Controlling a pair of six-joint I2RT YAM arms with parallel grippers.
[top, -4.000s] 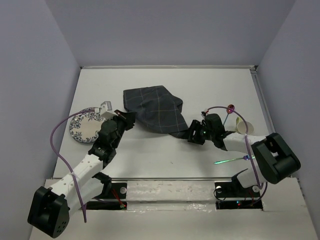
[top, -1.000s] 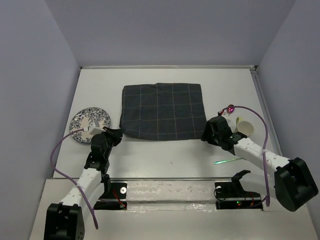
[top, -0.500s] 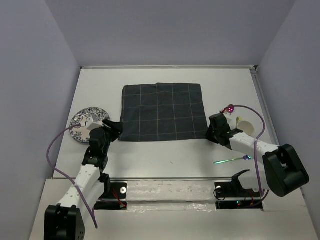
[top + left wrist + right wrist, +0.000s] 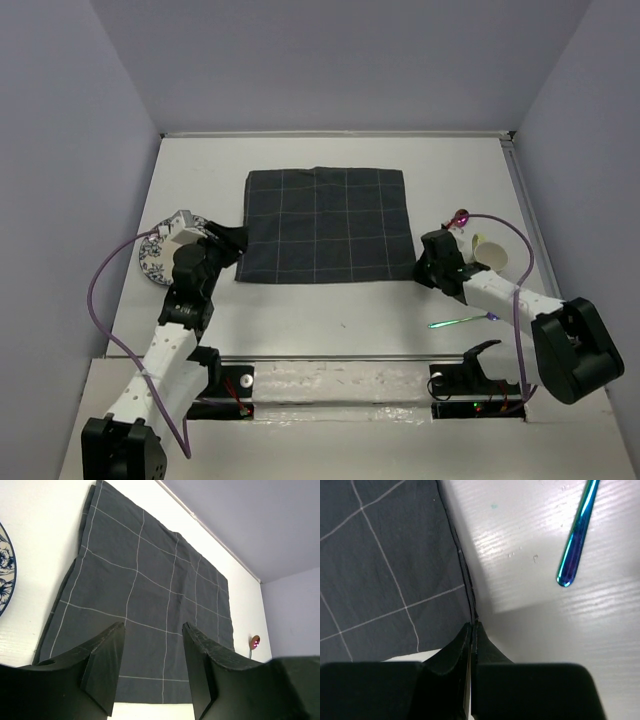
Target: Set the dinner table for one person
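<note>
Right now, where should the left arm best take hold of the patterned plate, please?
Probably the plate rim facing the placemat, coming from that side at a low slant: the plate lies flat on the dinner table, so only its edge offers a pinch, and the open left pincer is nearest there.

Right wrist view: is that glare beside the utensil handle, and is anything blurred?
Right wrist view: yes, streaked glare on the white table beside the iridescent utensil handle; the placemat grid is sharp; the right end effector is a dark, featureless mass at the bottom. Top external view: even light, no glare.
</note>
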